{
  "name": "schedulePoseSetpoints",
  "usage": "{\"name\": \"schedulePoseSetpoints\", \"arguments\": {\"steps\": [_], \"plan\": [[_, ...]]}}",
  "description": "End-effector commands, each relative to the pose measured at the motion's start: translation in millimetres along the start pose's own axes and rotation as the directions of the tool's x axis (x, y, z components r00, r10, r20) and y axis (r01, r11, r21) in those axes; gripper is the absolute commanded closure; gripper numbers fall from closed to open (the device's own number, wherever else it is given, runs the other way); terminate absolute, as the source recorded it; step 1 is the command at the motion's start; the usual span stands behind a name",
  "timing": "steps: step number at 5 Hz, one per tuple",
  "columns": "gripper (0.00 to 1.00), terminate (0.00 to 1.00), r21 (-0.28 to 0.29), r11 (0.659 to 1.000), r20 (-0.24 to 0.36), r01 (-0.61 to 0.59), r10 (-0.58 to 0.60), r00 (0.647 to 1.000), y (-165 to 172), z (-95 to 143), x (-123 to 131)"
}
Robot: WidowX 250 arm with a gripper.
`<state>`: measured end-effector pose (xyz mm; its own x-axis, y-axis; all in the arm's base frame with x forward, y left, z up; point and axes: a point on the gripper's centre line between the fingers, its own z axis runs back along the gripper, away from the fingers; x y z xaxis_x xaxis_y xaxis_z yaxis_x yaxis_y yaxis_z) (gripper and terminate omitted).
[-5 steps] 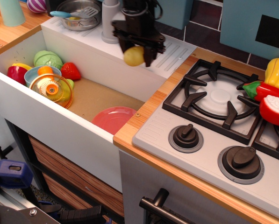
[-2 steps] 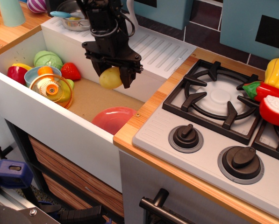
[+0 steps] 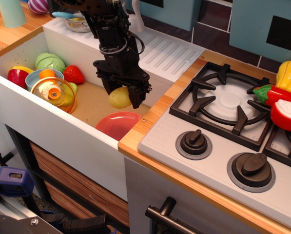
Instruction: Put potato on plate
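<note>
The potato [image 3: 119, 98] is a pale-yellow oval toy held between the black fingers of my gripper [image 3: 121, 99], which is shut on it. It hangs inside the white sink, just above the far edge of the coral-pink plate [image 3: 118, 124]. The plate lies flat on the sink's brown floor at its right front corner, partly hidden by the sink's front wall. My arm reaches down from the upper left.
A transparent orange lid [image 3: 53, 92], a blue bowl with an orange ball [image 3: 47, 74], a green toy [image 3: 50, 62] and red toys [image 3: 74, 74] fill the sink's left end. The stove [image 3: 223, 122] with knobs lies right, toy peppers [image 3: 284, 95] on it. A dish rack [image 3: 164, 51] is behind.
My gripper has carried the potato from above the dish rack leftward and down into the sink, ending just over the plate's far edge.
</note>
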<state>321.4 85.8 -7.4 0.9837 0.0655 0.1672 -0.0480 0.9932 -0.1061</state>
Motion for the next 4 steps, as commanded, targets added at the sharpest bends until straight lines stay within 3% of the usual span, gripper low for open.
{"name": "schedulePoseSetpoints", "arguments": {"steps": [1,3,4], "plan": [[0.00,0.00,0.018,1.000,0.075,-0.013,0.012,0.997,3.3,-5.7,12.1],[0.00,0.00,0.026,0.999,0.114,-0.025,0.022,0.993,-1.0,-14.6,7.2],[0.00,1.00,0.026,0.999,0.114,-0.025,0.022,0.993,-1.0,-14.6,7.2]]}}
